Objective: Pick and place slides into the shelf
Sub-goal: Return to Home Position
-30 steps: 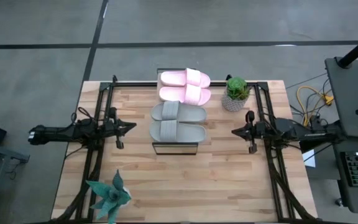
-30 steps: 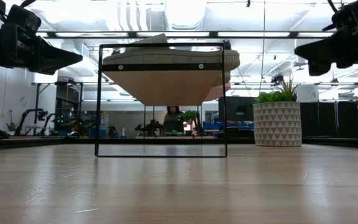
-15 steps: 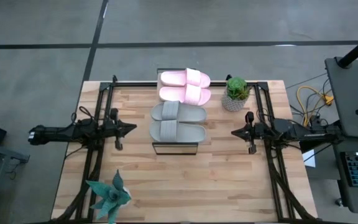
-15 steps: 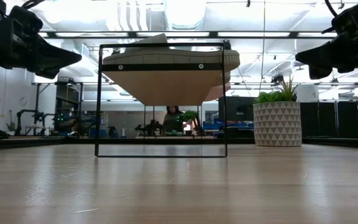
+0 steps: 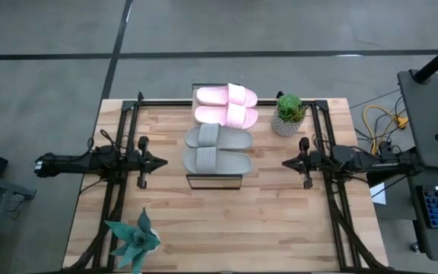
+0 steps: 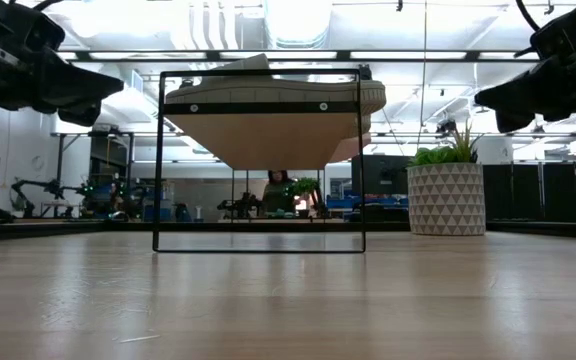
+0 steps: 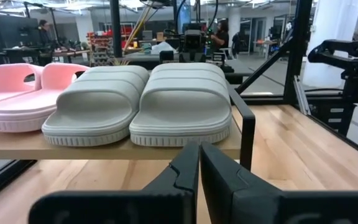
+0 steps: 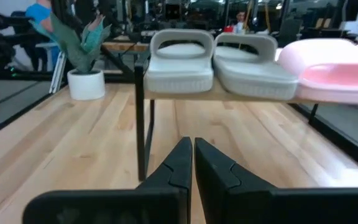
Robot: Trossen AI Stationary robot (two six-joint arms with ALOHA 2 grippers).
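Two pale pink slides lie side by side on the far half of the shelf's plank top, two grey slides on its near half, soles down. The shelf stands mid-table on its thin black frame. My left gripper hovers level at the shelf's left, shut and empty, facing the grey slides. My right gripper hovers level at the shelf's right, likewise shut and empty, with the grey slides ahead of it.
A green plant in a white patterned pot stands at the far right, close to the shelf. A teal plant stands at the near left corner. Bare wood tabletop lies between the shelf and the near edge.
My left gripper has turned a little at the wrist, its tip swinging slightly toward the table's near edge; it stays shut and in place. The slides and shelf have not moved.
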